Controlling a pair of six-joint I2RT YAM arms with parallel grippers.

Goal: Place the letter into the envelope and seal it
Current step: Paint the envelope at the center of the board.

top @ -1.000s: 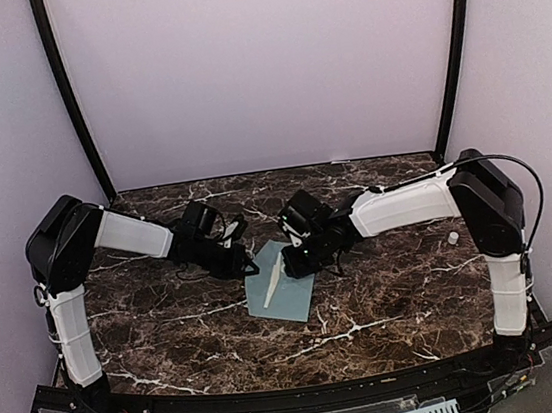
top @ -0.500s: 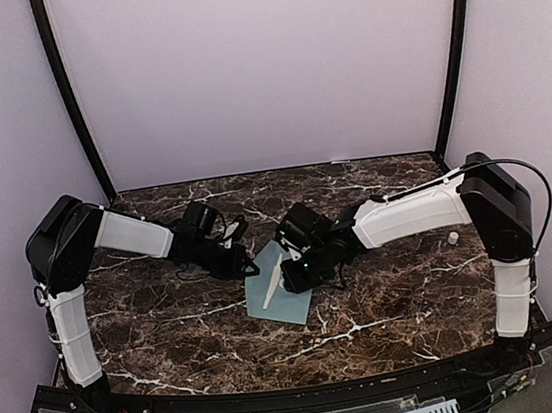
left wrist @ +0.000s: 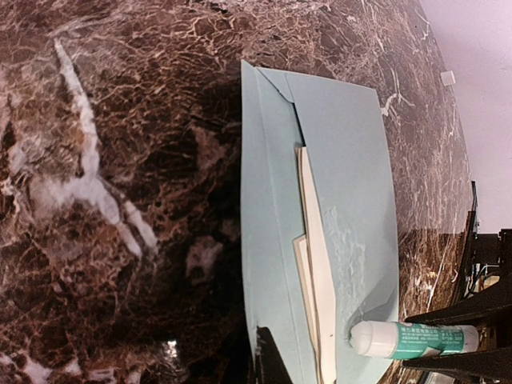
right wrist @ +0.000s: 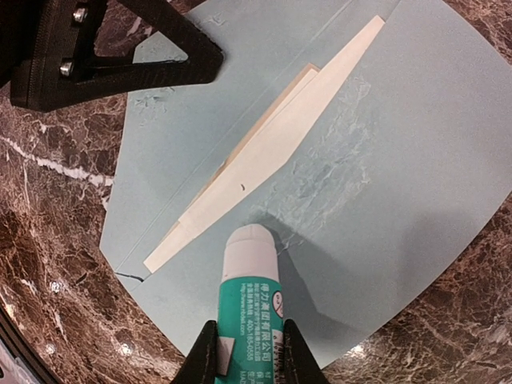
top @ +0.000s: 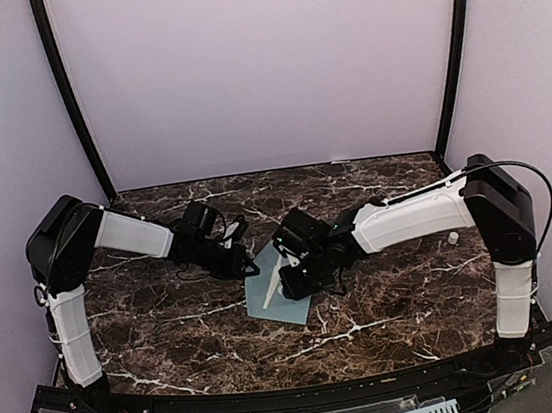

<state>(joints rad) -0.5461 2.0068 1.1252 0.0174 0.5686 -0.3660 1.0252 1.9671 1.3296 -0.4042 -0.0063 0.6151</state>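
Dark marble table (top: 169, 320), lilac walls: glue tip on paper.
Pale teal envelope (right wrist: 416, 160) lies mid-table, long axis near-left to far-right, cream letter (right wrist: 272, 152) protruding. Right gripper (right wrist: 248, 352) pinches a teal-labelled glue stick (right wrist: 250, 280), print unreadable. Left gripper (top: 248, 267) is closed and empty.

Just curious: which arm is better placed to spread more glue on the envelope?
The right: its fingers hold the glue stick, tip on the envelope. The left fingers sit shut at its edge.
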